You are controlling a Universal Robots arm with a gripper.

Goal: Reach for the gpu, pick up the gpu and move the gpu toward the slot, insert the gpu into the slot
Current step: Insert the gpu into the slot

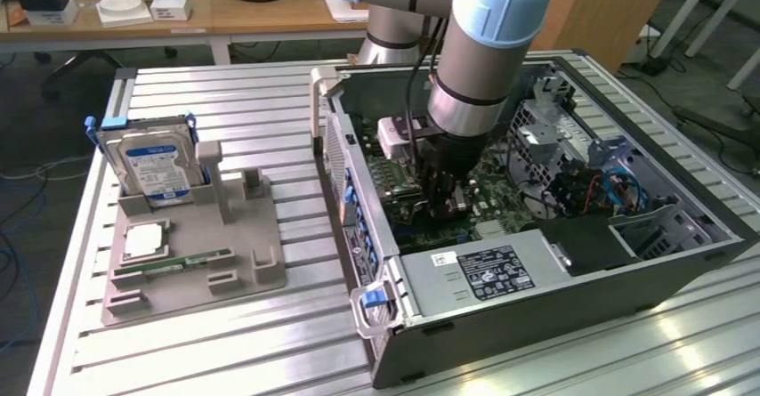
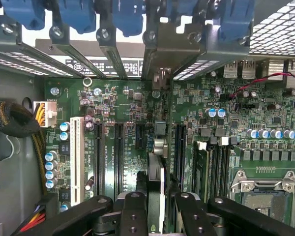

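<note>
Bench (image 1: 214, 84): ribbed aluminium, carrying everything you see listed below.

Computer case (image 1: 665, 262): open tower lying on its side at your 3 o'clock on the bench in the exterior view, green motherboard (image 2: 265, 118) exposed.

Grey holder tray (image 1: 238, 245): at 9 o'clock, well apart from the case; a blue-labelled hard drive (image 1: 152, 165) stands upright in it.

Claw (image 2: 157, 206): lowered inside the case, pinching the gpu.

Gpu (image 2: 156, 187): held edge-on between the claw's fingers (image 2: 133, 211), directly over the motherboard's dark expansion slots (image 2: 119, 152), pointing toward 12 o'clock in the wrist view.
</note>
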